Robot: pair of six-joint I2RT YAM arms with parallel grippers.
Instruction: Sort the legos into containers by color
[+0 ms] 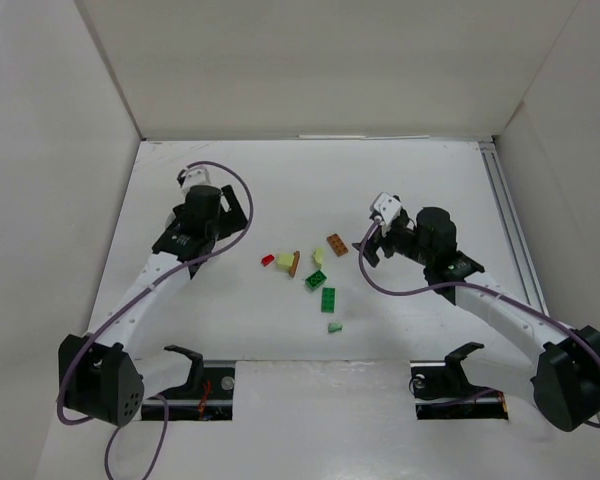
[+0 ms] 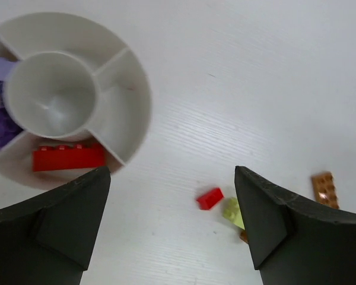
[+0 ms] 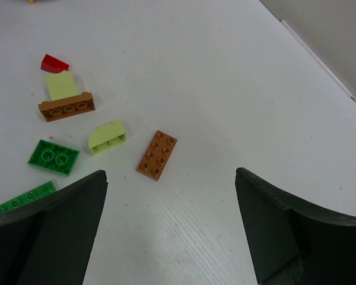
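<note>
While left fingers (image 2: 59,228) and right fingers (image 3: 53,228) hang spread and empty, we should centre the right pair over the orange-brown studded plastic brick (image 3: 157,155), closing across its width.

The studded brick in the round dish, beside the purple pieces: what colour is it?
The brick is red, clearest in the left wrist view.

I log tiny plastic studded bricks (image 1: 319,256) clustered on the white bench (image 1: 420,180): red wedge (image 1: 267,260) leftmost, orange-brown plate (image 1: 337,244) rearmost, two green plates (image 1: 315,280) (image 1: 327,299), pale green piece (image 1: 334,327) frontmost.
</note>
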